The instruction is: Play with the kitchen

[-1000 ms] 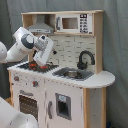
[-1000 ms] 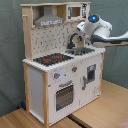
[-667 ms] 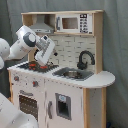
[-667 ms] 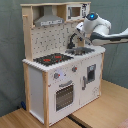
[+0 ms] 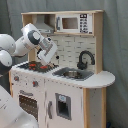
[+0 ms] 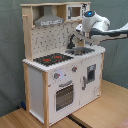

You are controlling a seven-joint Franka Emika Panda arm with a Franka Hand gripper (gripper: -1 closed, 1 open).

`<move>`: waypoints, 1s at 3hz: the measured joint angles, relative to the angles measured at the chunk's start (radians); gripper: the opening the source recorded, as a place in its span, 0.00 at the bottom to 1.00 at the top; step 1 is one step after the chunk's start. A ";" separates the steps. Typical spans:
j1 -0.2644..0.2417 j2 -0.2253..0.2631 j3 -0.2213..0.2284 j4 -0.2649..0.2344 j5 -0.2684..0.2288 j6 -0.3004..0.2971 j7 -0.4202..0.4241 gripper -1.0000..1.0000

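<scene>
Hovering over one kitchen (image 5: 65, 95) (image 6: 60, 85), one end effector (image 5: 48, 61), grip state unclear, two red stovetop rings (image 6: 52, 59), one faucet (image 5: 85, 59)

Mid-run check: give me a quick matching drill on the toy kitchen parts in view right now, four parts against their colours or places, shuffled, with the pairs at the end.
Parts:
1. stovetop
2. faucet
3. hood
4. microwave

Descriptions:
A. grey, under the top shelf, above the burners
B. black, arched over the sink
C. black surface with red rings
D. white box on the top shelf, beside the hood

Pairs: 1-C, 2-B, 3-A, 4-D
</scene>
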 joint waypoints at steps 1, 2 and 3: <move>-0.002 0.063 0.000 0.008 -0.004 -0.046 -0.073 1.00; -0.015 0.121 0.003 0.009 -0.016 -0.058 -0.163 1.00; -0.036 0.168 0.021 0.017 -0.032 -0.058 -0.246 1.00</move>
